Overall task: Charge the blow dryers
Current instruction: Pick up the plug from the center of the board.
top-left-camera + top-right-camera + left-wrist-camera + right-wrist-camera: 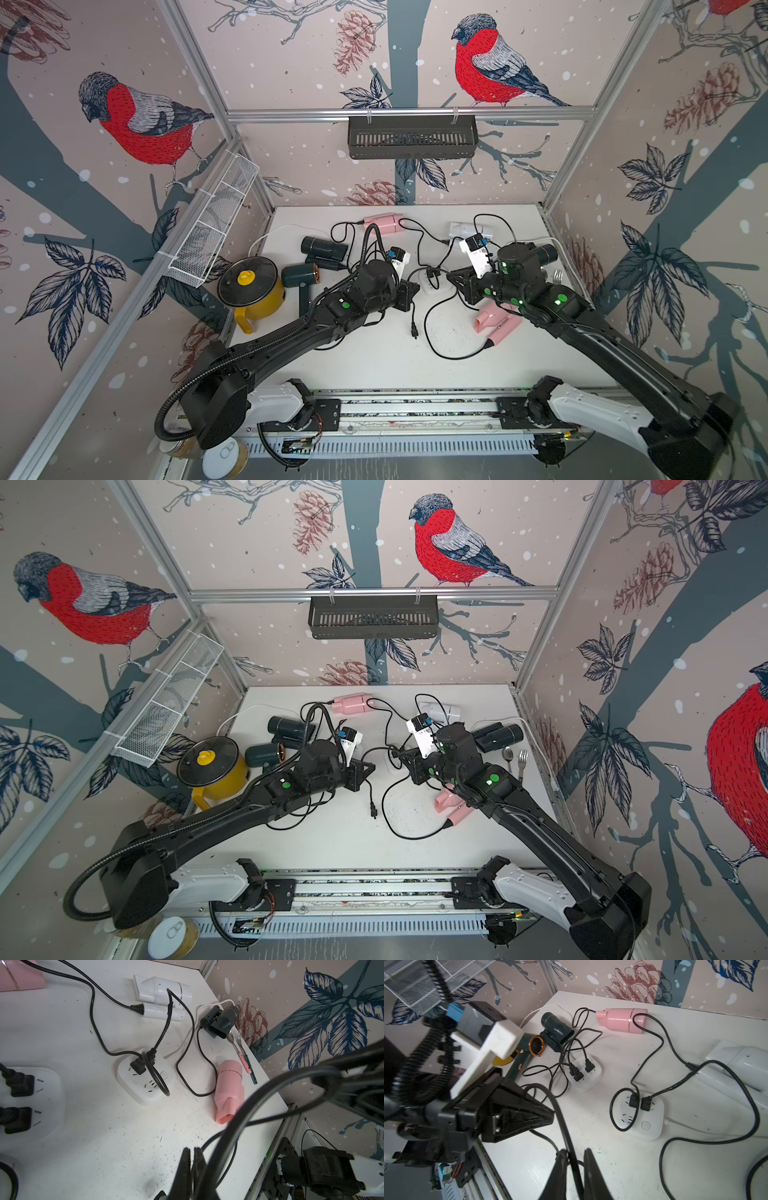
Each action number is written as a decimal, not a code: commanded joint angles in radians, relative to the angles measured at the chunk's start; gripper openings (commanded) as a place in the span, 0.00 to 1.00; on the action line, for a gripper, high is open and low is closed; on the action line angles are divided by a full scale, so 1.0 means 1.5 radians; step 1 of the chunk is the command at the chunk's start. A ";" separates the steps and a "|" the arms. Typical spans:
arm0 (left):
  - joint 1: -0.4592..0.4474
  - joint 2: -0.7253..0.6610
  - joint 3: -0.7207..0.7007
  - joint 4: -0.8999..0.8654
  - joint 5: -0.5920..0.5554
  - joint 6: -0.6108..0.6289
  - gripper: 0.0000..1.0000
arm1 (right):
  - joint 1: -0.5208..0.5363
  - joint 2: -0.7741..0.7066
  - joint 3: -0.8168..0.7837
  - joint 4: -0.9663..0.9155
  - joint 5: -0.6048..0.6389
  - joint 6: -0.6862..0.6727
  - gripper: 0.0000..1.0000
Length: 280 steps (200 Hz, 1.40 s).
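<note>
Six blow dryers lie on the white table: pink (382,222) and white (467,230) at the back, black (324,249) and dark green (301,278) on the left, black (544,253) and pink (496,322) on the right. Two white power strips (645,1118) (589,1076) hold several plugs. My left gripper (192,1150) is shut on a thin black cord (560,1118) at mid-table. That cord's loose plug (414,331) hangs below the gripper. The same cord runs between the parted fingers of my right gripper (575,1153), which is open just opposite.
A yellow pot with a black lid (253,291) stands at the left edge. A spoon and fork (515,756) lie by the right wall. A white wire basket (212,224) hangs on the left wall and a black shelf (411,137) on the back rail.
</note>
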<state>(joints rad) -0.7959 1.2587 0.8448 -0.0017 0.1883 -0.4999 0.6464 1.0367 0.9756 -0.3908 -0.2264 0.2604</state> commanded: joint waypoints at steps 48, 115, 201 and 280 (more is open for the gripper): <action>0.007 -0.015 0.056 -0.029 0.016 -0.014 0.01 | 0.010 -0.018 -0.013 -0.017 0.004 -0.010 0.43; 0.044 -0.028 0.098 -0.063 0.043 -0.093 0.01 | 0.065 -0.048 -0.130 0.150 -0.088 0.096 0.41; 0.044 -0.045 0.081 -0.023 0.020 -0.161 0.01 | 0.189 0.060 -0.158 0.261 0.106 0.238 0.43; 0.044 -0.039 0.075 -0.001 0.048 -0.194 0.02 | 0.201 0.141 -0.148 0.308 0.120 0.247 0.43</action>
<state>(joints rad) -0.7307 1.1992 0.9607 -0.0635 0.2417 -0.7593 0.9451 1.2377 0.7403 0.0166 -0.0692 0.6094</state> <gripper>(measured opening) 0.069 0.428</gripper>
